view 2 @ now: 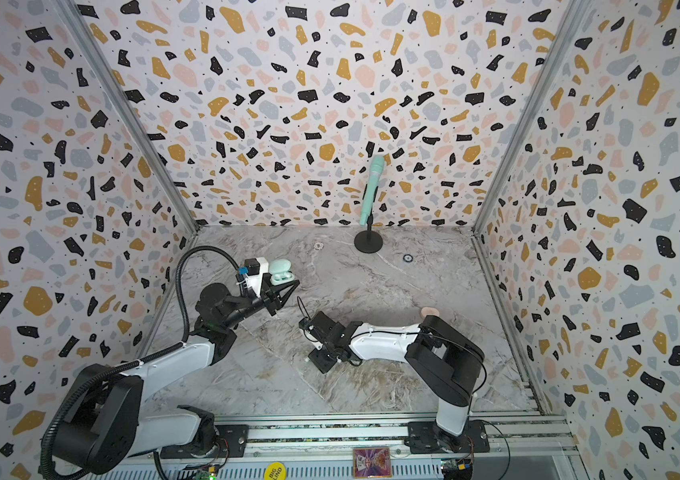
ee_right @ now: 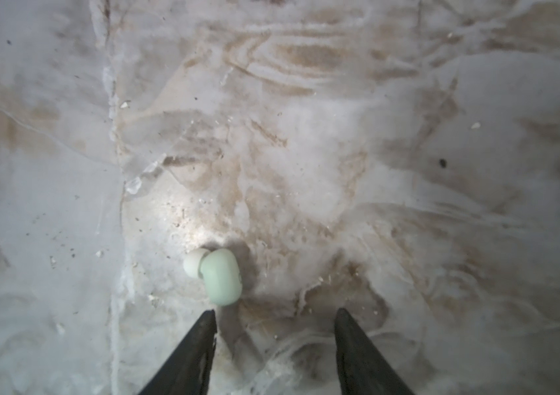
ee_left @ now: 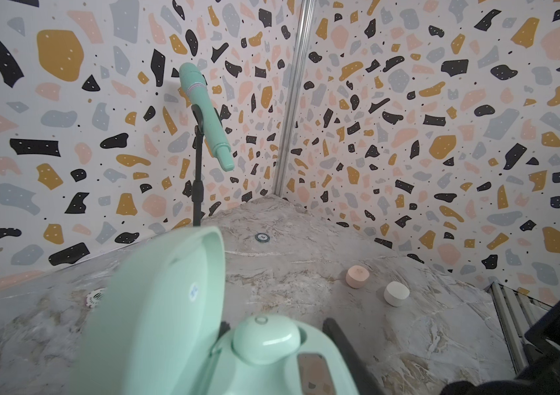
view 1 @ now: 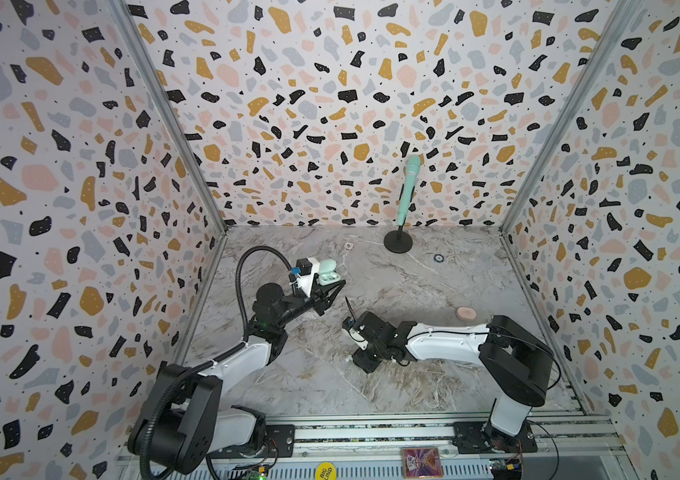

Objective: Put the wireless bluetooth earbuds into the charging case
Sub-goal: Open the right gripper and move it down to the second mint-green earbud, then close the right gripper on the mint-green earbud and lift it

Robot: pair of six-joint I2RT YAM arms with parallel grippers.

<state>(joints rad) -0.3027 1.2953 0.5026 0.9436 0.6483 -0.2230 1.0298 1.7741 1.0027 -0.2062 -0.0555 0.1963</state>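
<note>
Left tool (view 1: 329, 286) is clamped on the mint case (ee_left: 264, 379), at about 10 o'clock from the middle of the tabletop (view 1: 433, 382). The lid (ee_left: 155, 307) stands open and a seated bud (ee_left: 264, 338) fills one pocket (the lid's small inner sticker is too blurred to read). Right tool (ee_right: 275, 316) hangs low near the tabletop's middle, jaws partly apart and gripping nothing. The loose bud (ee_right: 221, 277), mint with a white tip, lies on the marble just beyond one finger (ee_right: 199, 349), outside the gap. A pink case (view 1: 465, 313) rests at 3 o'clock, with a white case (ee_left: 396, 293) beside it in the left wrist view. A mint mic (view 1: 406, 191) on a black stand is at 12 o'clock. On the front rail at 6 o'clock a yellow disc (view 1: 325, 471) reads "BIG BLIND", near a picture card (view 1: 421, 462) whose print is illegible.
</note>
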